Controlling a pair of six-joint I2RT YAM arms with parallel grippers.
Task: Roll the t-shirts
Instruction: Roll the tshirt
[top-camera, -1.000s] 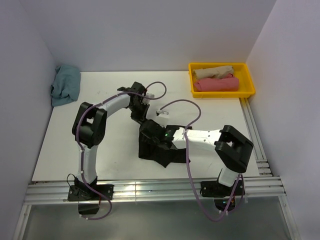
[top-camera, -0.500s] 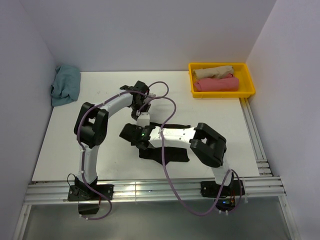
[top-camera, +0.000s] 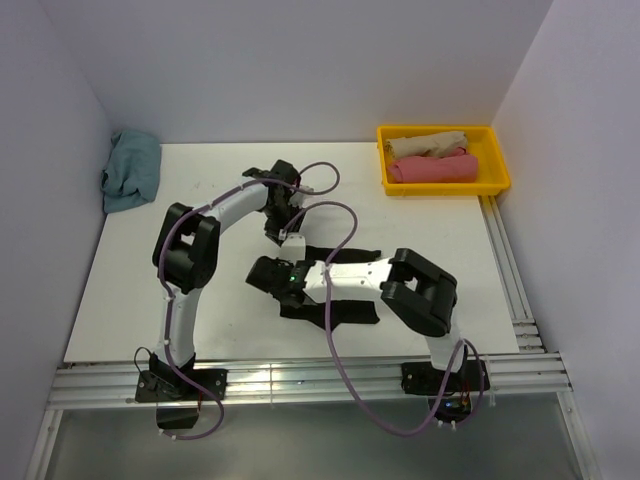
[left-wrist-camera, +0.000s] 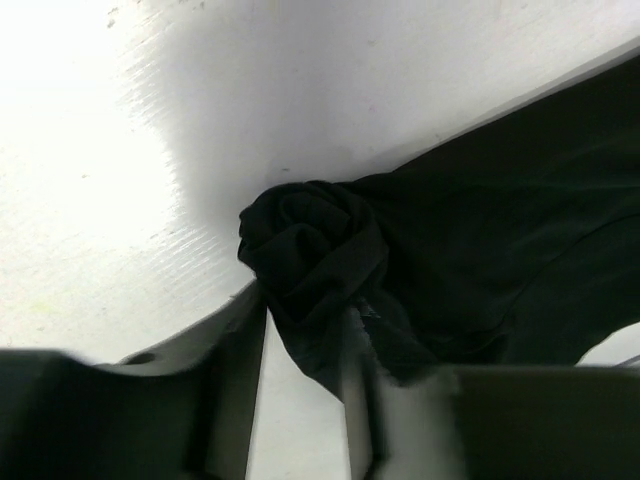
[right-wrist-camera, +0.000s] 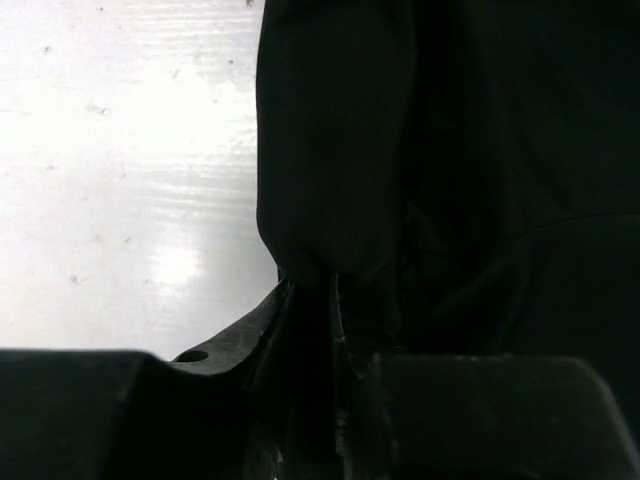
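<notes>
my left gripper is partly open at the rolled end of the black t-shirt | my right gripper nips its fold | shirt lies on the white table, near the middle

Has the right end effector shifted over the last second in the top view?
Yes. The right end effector, pinching the black t-shirt, has moved left, farther from the yellow bin.
</notes>
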